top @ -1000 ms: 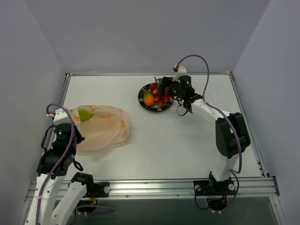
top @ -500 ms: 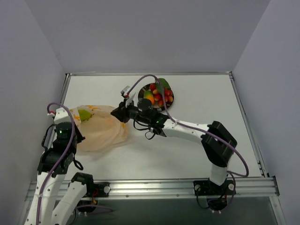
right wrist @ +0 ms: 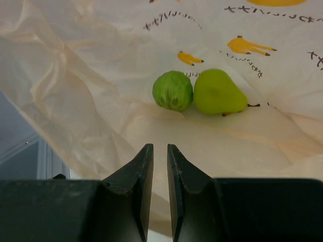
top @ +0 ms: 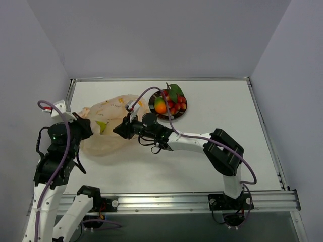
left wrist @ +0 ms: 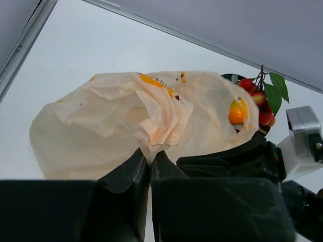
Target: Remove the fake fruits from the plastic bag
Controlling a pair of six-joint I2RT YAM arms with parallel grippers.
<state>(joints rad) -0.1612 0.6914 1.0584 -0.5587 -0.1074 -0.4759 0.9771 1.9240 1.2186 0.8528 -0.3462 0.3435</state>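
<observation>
From above: swung across within the last second, right gripper (top: 122,129) now at the mouth of the plastic bag (top: 113,108) at 9 o'clock on the table (top: 212,151), away from the dark-rimmed plate (top: 179,116) at 12 o'clock. Lifted and tipped toward centre in that same second by the left gripper (top: 90,126), the bag's 9 o'clock end. Reads as a return trip for whatever is left inside. Already on the plate: mango (top: 160,106) and red berries (top: 176,106) under green leaves (top: 175,91). Glimpsed green through the film near the left gripper, one fruit

From the left wrist: clamped tight on a gathered fold of the bag, no gap at the tips. Ballooning ahead, the sack; beyond it at 2 o'clock, the plate with mango and berries

From the right wrist: looking into the bag past jaws drawn almost together, only a slit left with peach film behind it; no telling whether any film is pinched. Lying at 12 o'clock ahead of the tips, touching side by side on the lower layer, a round green fruit (right wrist: 172,91) and a green pear (right wrist: 217,93), judged the last two to fetch
</observation>
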